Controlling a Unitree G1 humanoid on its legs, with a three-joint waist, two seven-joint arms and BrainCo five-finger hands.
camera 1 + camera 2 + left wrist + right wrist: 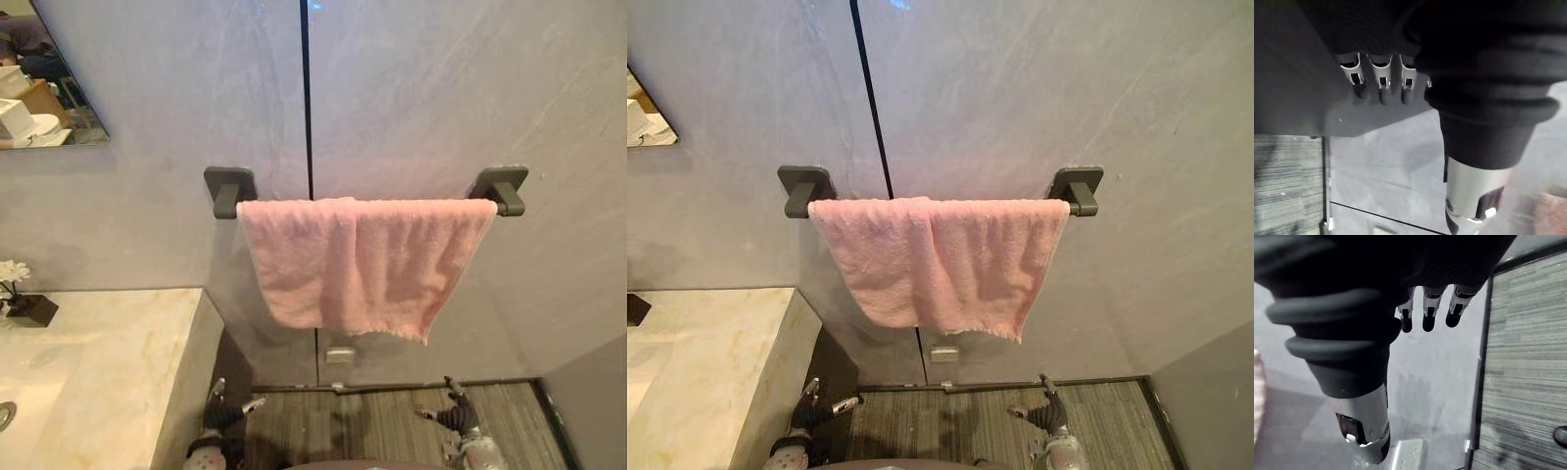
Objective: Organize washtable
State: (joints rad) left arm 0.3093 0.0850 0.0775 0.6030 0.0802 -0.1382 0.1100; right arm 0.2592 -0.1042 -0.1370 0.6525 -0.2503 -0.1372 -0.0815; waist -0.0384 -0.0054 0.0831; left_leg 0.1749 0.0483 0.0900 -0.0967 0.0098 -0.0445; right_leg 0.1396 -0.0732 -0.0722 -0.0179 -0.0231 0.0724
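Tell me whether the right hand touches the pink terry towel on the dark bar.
Apart: the left eye view shows the right hand low, grey wall between it and the pink terry towel.

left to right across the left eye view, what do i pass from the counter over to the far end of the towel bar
white flower in a dark pot → left towel-bar bracket → pink towel → right towel-bar bracket
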